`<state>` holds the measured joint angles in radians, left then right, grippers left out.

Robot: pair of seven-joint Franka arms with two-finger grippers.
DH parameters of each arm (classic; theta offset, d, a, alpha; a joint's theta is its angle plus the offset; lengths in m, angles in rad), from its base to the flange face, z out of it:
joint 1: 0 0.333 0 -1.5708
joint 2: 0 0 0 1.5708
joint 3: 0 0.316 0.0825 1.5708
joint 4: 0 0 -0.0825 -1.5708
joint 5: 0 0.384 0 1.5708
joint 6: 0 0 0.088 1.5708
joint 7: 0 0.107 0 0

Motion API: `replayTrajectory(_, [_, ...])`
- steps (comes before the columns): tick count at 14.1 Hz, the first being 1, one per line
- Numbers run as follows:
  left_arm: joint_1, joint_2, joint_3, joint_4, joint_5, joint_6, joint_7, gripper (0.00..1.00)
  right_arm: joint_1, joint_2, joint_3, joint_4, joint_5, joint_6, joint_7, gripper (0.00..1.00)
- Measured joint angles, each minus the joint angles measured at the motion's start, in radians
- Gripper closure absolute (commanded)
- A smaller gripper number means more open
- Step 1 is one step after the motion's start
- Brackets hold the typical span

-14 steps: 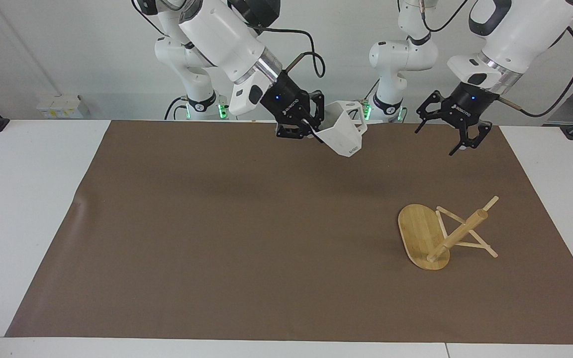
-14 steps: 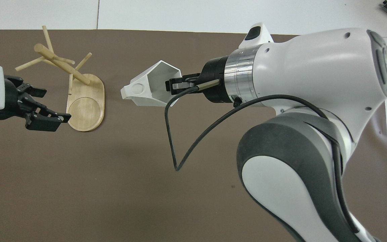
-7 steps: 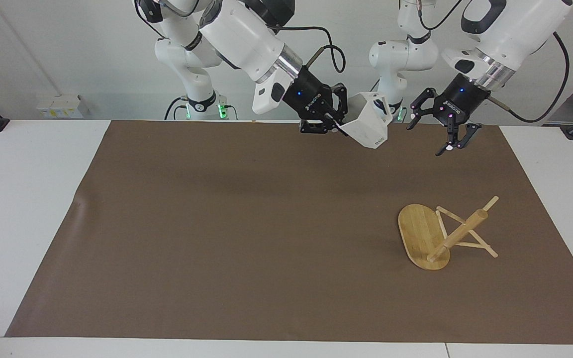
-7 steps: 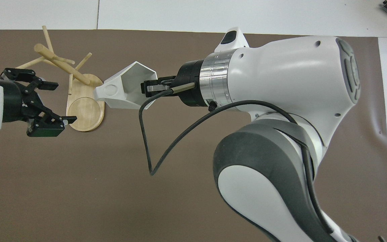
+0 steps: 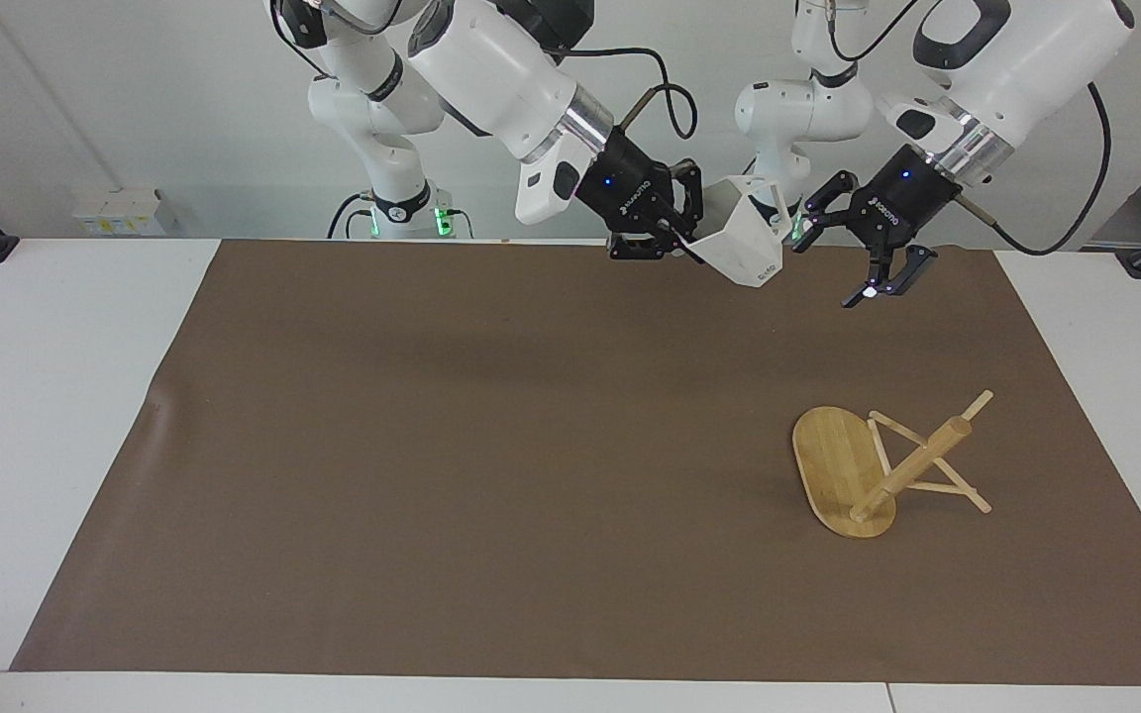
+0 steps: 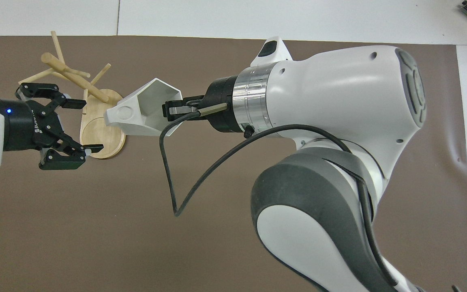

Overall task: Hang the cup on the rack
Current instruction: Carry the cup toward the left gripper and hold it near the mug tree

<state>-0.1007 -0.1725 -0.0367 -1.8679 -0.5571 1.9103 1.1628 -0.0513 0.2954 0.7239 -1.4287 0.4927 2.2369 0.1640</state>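
The right gripper grips the cup by its rim in the air over the table's robot-side edge. The left gripper hangs spread open beside it. The rack stands upright toward the left arm's end, so only hanging the cup remains.

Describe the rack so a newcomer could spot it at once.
Start from the brown mat covering the table, and go to the left arm's end of it. There the rack stands upright, its flat oval base on the mat, its thick post rising straight up and thin pegs slanting off it. It is the only bamboo thing in sight; the white cup hangs in the right pincer.
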Motion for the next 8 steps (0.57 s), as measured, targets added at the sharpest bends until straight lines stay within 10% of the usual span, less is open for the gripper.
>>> replayTrajectory(8, [0.004,-0.034,0.015,-0.069,-0.072,0.047,0.039,0.0,0.019,0.002,0.007,0.0,0.0,0.0,0.004,1.0])
